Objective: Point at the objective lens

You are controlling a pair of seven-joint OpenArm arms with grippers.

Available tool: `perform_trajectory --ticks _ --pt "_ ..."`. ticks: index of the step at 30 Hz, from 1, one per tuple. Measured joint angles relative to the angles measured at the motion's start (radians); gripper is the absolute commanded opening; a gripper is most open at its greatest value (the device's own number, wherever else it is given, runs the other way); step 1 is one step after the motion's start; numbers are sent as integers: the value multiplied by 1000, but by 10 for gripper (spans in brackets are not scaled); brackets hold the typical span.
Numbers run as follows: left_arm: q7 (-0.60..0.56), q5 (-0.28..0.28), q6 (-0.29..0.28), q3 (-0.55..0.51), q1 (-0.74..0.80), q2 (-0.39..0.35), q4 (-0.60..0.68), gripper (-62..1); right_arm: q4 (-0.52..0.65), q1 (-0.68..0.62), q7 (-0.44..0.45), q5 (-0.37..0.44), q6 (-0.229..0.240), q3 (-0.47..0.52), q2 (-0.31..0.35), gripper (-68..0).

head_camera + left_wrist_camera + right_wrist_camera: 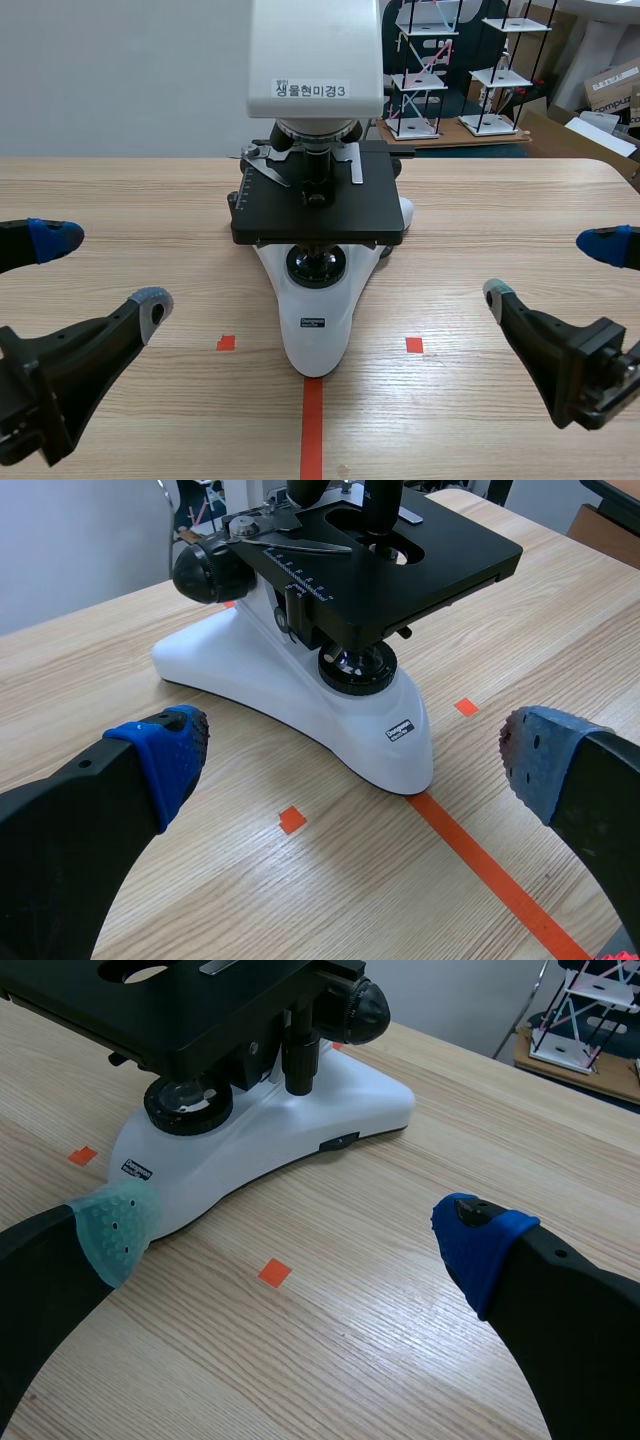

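Observation:
A white microscope [314,318] with a black stage [360,212] stands at the middle of the wooden table. Its black objective lens [318,168] points down at the stage from under the white head; the left wrist view shows this objective lens [380,504] above the stage opening. My left gripper [103,270] hovers open, low at the near left, well apart from the microscope. My right gripper [551,268] is open at the near right, equally far off. In the wrist views the microscope base [330,712] lies ahead of the left gripper [350,755], and the base [300,1130] ahead of the right gripper [292,1232].
Black focus knobs [205,572] stick out at the sides of the microscope. White-and-black shelf models [420,70] and cardboard boxes [612,88] stand beyond the table's far right edge. Bare wood lies on both sides of the microscope.

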Motion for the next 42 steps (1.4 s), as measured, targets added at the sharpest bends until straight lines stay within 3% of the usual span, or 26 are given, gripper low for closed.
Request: perform_trajectory --ticks 24,29,34,42 --pt "0 0 0 0 0 0 0 -2 0 0 0 0 0 0 0 -84" --pt "0 0 0 0 0 0 0 -206 0 0 0 0 0 0 0 -84" --pt "0 -1 0 0 0 0 0 -577 0 0 0 0 0 0 0 -84" --pt "-98 -1 -10 20 -69 0 -64 -588 0 0 -1 0 0 0 0 -84"
